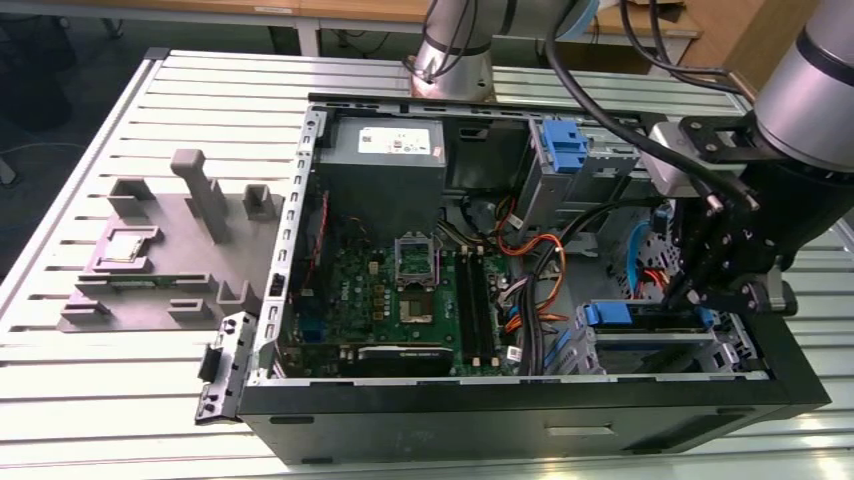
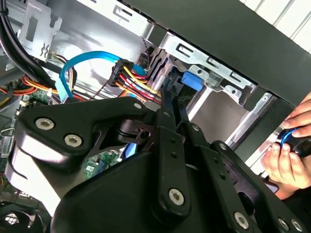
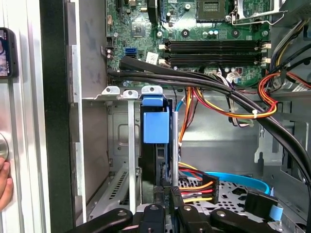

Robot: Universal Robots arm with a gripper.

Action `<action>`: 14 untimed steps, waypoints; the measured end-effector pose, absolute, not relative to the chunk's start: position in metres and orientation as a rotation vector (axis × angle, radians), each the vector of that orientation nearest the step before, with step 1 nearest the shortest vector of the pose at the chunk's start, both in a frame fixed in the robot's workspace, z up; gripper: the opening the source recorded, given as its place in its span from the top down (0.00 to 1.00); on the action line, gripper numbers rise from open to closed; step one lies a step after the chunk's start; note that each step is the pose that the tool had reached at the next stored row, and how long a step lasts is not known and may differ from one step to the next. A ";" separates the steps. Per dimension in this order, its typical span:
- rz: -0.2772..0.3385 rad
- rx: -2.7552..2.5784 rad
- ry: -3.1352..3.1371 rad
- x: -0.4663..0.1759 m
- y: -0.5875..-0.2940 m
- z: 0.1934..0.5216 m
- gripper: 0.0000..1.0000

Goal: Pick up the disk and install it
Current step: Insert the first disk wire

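The disk (image 3: pixel 155 121) stands edge-on in the metal drive cage (image 3: pixel 121 145) of the open computer case, its bright blue carrier facing the first wrist camera. In the exterior view the blue carrier of the disk (image 1: pixel 614 313) sits in the cage at the case's near right corner. My gripper (image 1: pixel 701 300) hangs just to the exterior view's right of it, inside the case. In both wrist views my gripper (image 3: pixel 164 191) (image 2: pixel 171 90) has its fingers drawn together at the disk's near end, beside the blue of the disk (image 2: pixel 190 80). They grip the disk.
Orange, yellow and black cables (image 3: pixel 228 104) loop beside the cage. The motherboard (image 1: pixel 414 290) fills part of the case floor, with a grey metal box (image 1: pixel 387 150) and a bare blue bracket (image 1: pixel 567 145) behind it. A grey fixture (image 1: pixel 160 250) lies outside the case. A person's hand (image 2: pixel 289 155) rests outside the case wall.
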State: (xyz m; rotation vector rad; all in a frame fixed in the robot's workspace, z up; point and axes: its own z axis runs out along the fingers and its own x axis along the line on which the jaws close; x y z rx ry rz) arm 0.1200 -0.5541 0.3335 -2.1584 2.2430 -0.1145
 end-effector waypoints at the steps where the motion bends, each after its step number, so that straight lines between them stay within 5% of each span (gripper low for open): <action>1: -0.114 -2.158 2.243 0.120 -0.554 0.333 0.83; 14: -0.085 -2.148 2.236 0.120 -0.554 0.331 0.83</action>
